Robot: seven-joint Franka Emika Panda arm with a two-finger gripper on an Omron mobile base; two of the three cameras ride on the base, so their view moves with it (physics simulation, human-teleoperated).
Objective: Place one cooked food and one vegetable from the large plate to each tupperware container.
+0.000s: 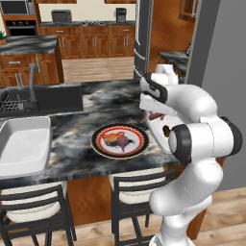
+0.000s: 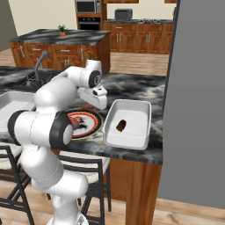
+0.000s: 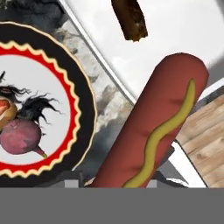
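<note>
- The sausage (image 3: 159,127), red-brown with a yellow mustard squiggle, fills the hand view right in front of the claw. It hangs over the near rim of the right tub (image 2: 127,123), partly above the tub and partly above the strip of counter (image 1: 86,144) between tub and plate (image 1: 119,141).
- Its long axis runs away from the claw: near end down at the fingertips, far rounded end out over the tub's floor, leaning off to one side.
- The claw (image 3: 114,183) looks to be gripping the sausage's near end with narrowed jaws, though the contact itself sits at the picture's edge, so this is my reading.
- Inside the right tub lies one dark brown piece (image 2: 121,125), just beyond the sausage's far end.
- On the plate, beside that tub, remain a purple beet (image 1: 123,140) and an orange-brown item (image 1: 112,138), touching each other.
- The left tub (image 1: 24,144), well away on the plate's far side, shows nothing inside.
- My judgement: roughly a quarter done; the sausage awaits release, and the left tub needs both items.
</note>
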